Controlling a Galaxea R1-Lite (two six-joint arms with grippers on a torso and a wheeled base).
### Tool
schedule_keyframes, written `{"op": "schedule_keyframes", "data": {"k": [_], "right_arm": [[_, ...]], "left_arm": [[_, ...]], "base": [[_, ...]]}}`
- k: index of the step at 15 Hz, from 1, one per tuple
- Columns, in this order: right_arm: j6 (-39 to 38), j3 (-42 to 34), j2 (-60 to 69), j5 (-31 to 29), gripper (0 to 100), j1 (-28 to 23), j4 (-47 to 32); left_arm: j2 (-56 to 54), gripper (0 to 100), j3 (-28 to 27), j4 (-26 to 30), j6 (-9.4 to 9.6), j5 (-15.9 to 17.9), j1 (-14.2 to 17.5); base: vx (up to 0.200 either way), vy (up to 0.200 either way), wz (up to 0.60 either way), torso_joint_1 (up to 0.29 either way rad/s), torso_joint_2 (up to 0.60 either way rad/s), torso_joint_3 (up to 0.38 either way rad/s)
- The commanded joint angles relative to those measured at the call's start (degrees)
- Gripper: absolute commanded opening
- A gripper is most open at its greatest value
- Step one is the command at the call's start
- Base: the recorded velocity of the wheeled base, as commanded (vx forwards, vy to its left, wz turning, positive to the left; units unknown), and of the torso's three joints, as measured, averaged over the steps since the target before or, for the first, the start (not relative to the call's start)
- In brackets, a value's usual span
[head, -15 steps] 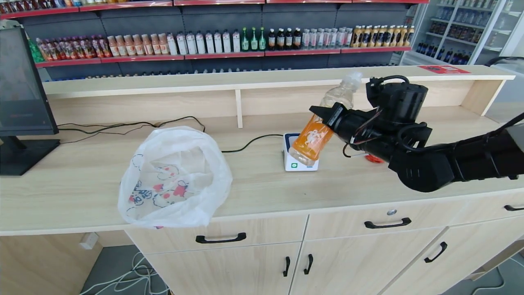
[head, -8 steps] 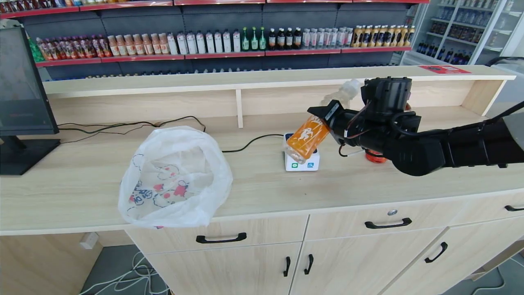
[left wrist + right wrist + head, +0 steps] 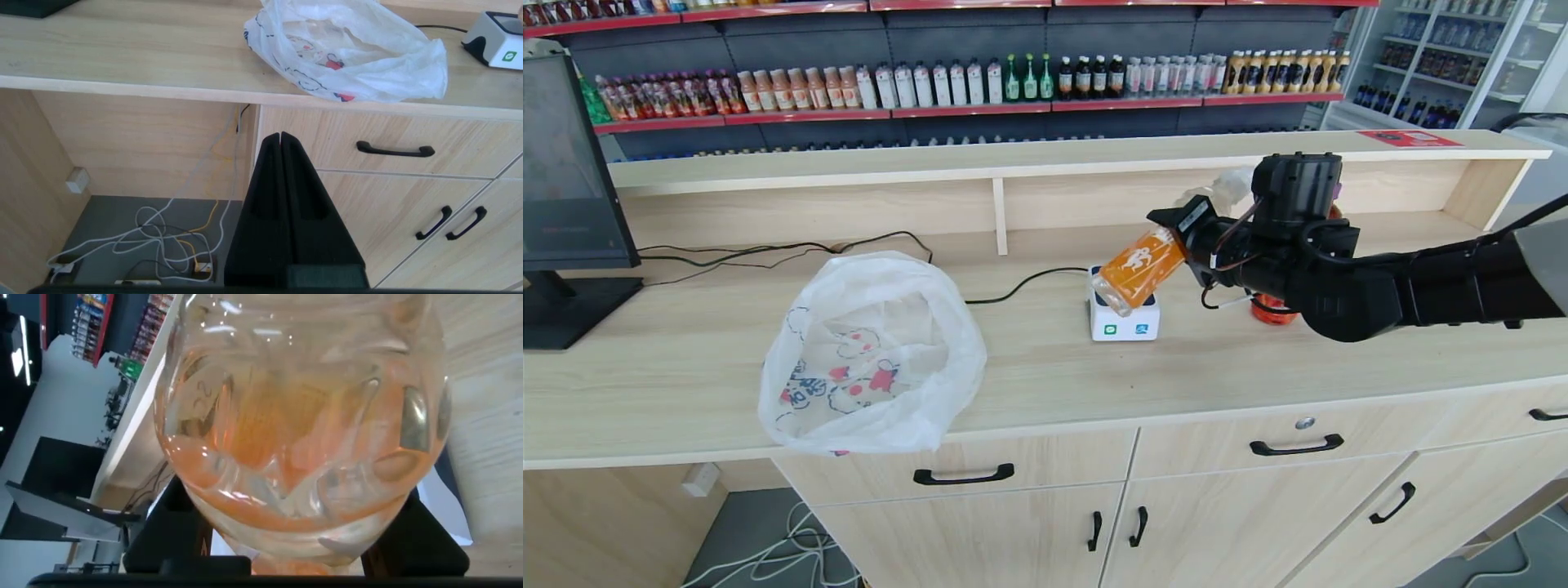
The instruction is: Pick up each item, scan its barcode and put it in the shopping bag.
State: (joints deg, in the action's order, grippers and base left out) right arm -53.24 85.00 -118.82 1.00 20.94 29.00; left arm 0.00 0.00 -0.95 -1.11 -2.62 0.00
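- Right gripper (image 3: pixel 1176 238): jaws clamped on clear plastic bottle with orange label (image 3: pixel 1139 265), gripping its mid-body.
- Bottle is tilted, base down toward the robot's left and cap end up by the wrist. It is held in the air just above small white box scanner (image 3: pixel 1125 323).
- Right wrist view: bottle (image 3: pixel 302 433) seen close up from the base end.
- White translucent plastic shopping bag (image 3: pixel 874 351) lies open on light wooden counter (image 3: pixel 1054 367), well apart from the scanner.
- Left gripper (image 3: pixel 282 145): jaws pressed together, nothing held, above counter height, out in front of the counter.
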Motion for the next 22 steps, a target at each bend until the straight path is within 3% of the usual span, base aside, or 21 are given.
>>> {"op": "schedule_keyframes", "data": {"k": [1,14,16,19,22], "right_arm": [[-0.20,-0.28,-0.53,0.06,0,0.06,0.09],[-4.60,1.66,-0.53,-0.65,0,0.41,0.53],[-1.34,-1.07,1.93,-0.74,0,0.41,5.45],[9.64,-6.43,6.32,-0.12,0,0.33,12.31],[25.90,-15.40,17.48,6.65,0,2.79,15.12]], "left_arm": [[0.09,0,0.00,-0.10,-0.03,-0.02,0.00],[0.00,0,0.00,-0.02,-0.03,-0.02,0.00],[0.00,0,0.00,-0.02,-0.03,-0.02,0.00],[0.00,0,0.00,-0.02,-0.03,-0.02,0.00],[0.00,0,0.00,-0.02,-0.03,-0.02,0.00]], "base": [[0.000,0.000,0.00,0.000,0.00,0.000],[0.000,0.000,0.00,0.000,0.00,0.000],[0.000,0.000,0.00,0.000,0.00,0.000],[0.000,0.000,0.00,0.000,0.00,0.000],[0.000,0.000,0.00,0.000,0.00,0.000]]}}
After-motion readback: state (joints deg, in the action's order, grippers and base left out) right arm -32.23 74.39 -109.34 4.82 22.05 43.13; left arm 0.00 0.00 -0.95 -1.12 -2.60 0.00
